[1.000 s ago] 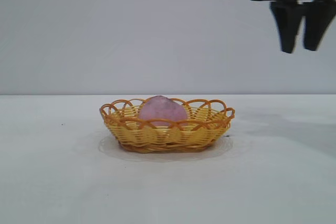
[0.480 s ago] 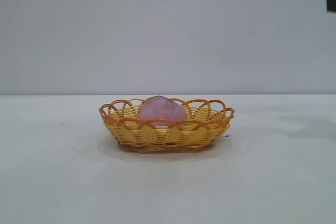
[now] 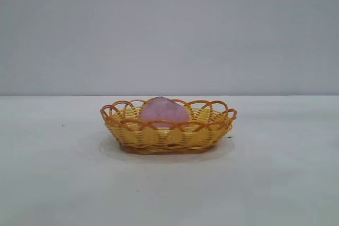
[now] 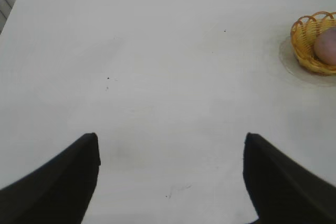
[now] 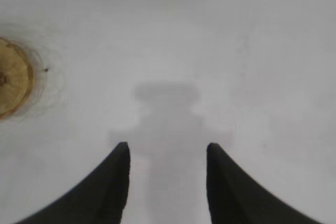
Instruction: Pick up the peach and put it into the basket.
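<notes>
The peach [image 3: 163,111] sits inside the basket [image 3: 168,135] at mid-table, both the left gripper [image 4: 170,177] and right gripper [image 5: 167,179] hang spread and empty over bare table, so the task looks finished and only parking is left.

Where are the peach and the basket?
peach [image 3: 163,111], exterior view, middle of its pink front.
basket [image 3: 159,137], exterior view, yellow woven front wall.

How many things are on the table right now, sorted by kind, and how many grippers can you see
Fruit: 1, the peach, lying inside the basket.
Baskets: 1, the basket, on the table.
Grippers: 2, the left gripper and the right gripper, both open over bare table, away from the basket.
Total: 4
</notes>
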Tool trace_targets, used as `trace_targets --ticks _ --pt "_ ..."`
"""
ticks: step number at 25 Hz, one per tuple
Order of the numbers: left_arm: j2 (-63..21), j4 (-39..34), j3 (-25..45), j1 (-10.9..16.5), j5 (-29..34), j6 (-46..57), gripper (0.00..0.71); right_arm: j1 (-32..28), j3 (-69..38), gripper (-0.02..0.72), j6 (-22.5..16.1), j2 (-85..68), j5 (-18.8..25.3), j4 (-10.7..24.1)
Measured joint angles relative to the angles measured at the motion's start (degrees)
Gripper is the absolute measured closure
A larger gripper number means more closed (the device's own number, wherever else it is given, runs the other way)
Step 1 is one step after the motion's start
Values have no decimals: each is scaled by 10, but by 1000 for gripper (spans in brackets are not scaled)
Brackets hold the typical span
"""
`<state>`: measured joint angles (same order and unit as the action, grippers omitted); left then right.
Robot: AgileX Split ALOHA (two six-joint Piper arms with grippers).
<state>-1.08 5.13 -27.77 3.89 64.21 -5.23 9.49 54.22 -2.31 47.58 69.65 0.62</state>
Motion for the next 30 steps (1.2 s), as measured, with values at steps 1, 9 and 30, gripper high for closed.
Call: trace_targets --ticks 1,9,30 --pt "0 0 0 0 0 0 181 0 -14 433 -1 -33 1 0" --pt "0 0 0 0 0 0 181 0 -121 433 -2 -244 20 -8" --pt "0 0 0 0 0 0 181 0 -262 433 16 -486 -40 -22"
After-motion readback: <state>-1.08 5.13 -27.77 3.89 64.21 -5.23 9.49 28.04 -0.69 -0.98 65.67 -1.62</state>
